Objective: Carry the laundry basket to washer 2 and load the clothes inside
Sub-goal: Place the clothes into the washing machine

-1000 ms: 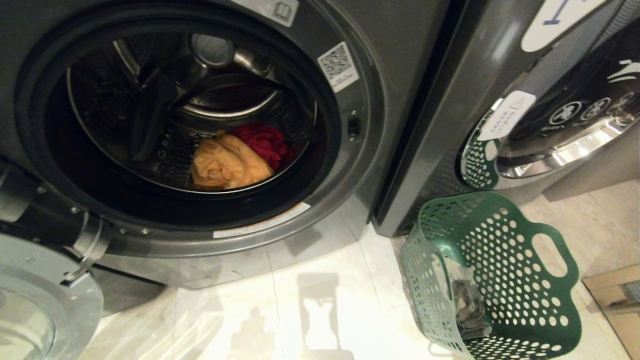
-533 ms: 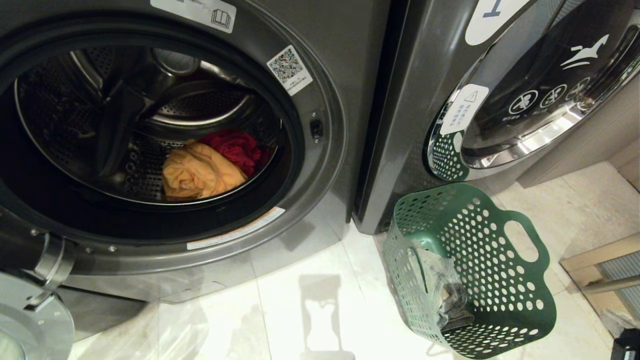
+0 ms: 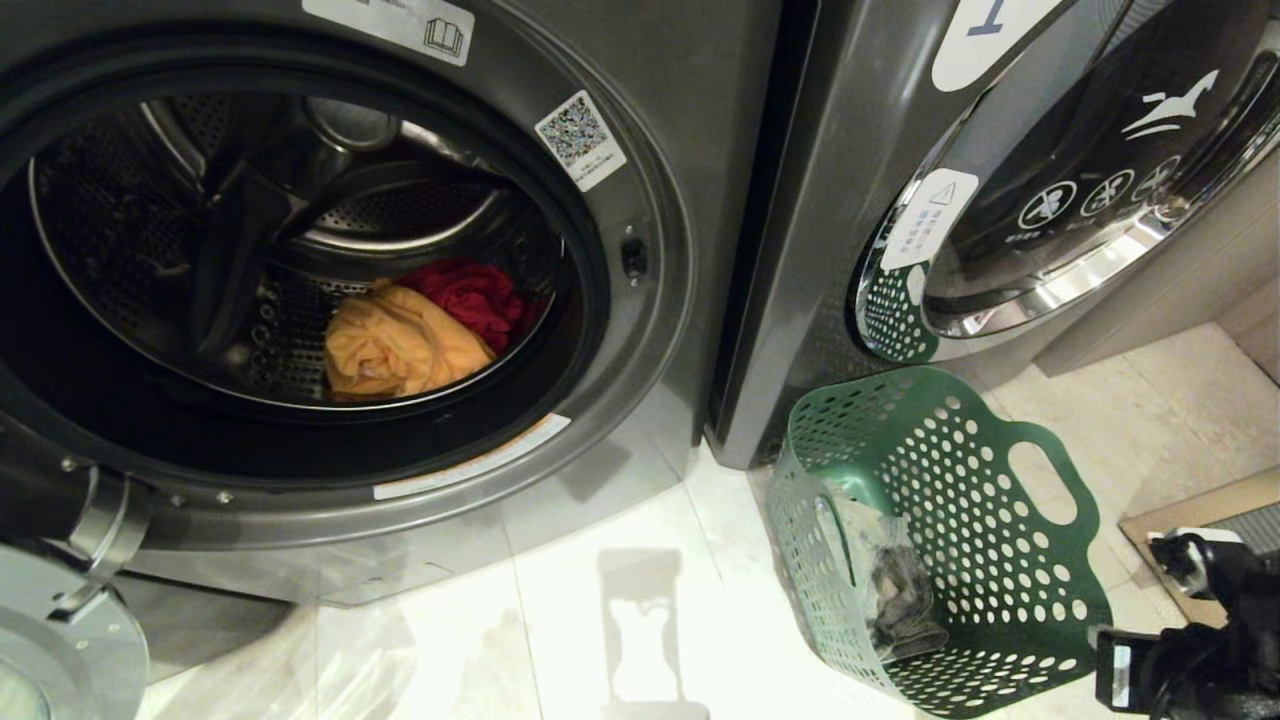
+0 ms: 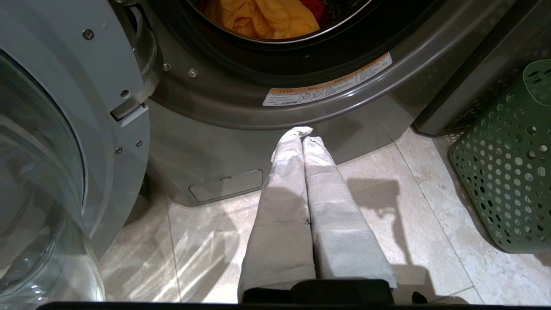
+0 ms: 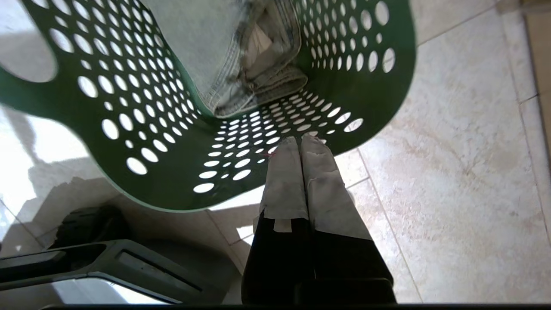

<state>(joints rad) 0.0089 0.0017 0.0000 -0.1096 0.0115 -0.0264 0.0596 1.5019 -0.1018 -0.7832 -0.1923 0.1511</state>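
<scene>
Denim piece (image 3: 895, 590) lies crumpled in the perforated green basket (image 3: 1000, 560); right gripper (image 5: 301, 140) clenched empty above it.

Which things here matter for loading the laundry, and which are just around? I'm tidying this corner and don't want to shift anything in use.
In use:
laundry basket
denim piece, in the basket
open washer
yellow garment and red garment, in its drum
right gripper, shut, at the basket's rim
left gripper, shut, parked low before the washer

Just around:
closed washer marked 1
</scene>
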